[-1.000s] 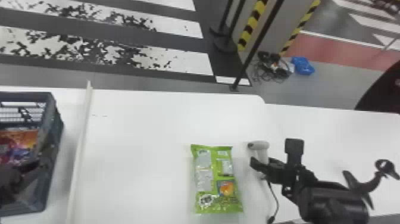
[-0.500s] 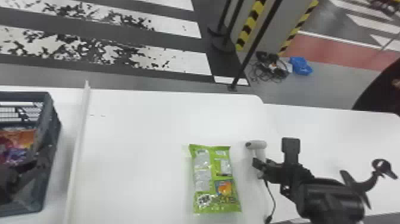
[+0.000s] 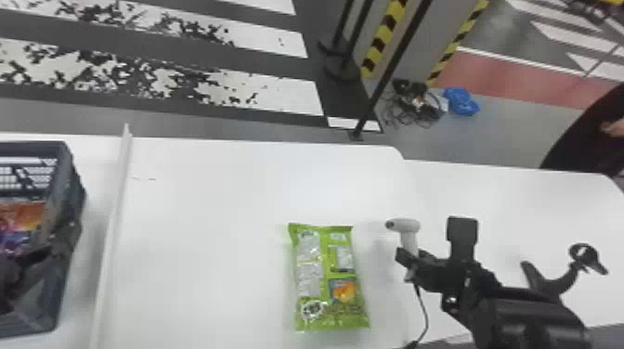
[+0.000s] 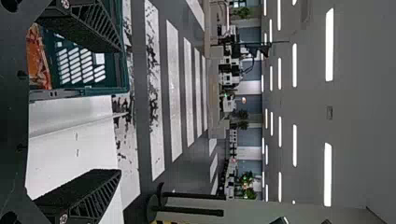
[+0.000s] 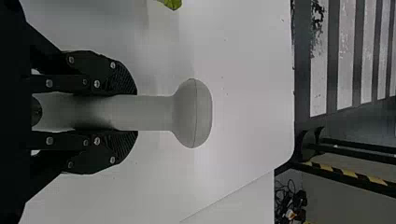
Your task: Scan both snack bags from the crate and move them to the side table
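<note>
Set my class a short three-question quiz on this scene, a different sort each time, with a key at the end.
1. Multiple choice: What does the right gripper hold?
a) a snack bag
b) the scanner
c) nothing

2. True or false: The green snack bag lies on the white table, outside the crate.

3. Fill in the gap (together or apart): In the left wrist view, the two fingers of the left gripper stand ____.

Key: 1 b; 2 true; 3 apart
</note>
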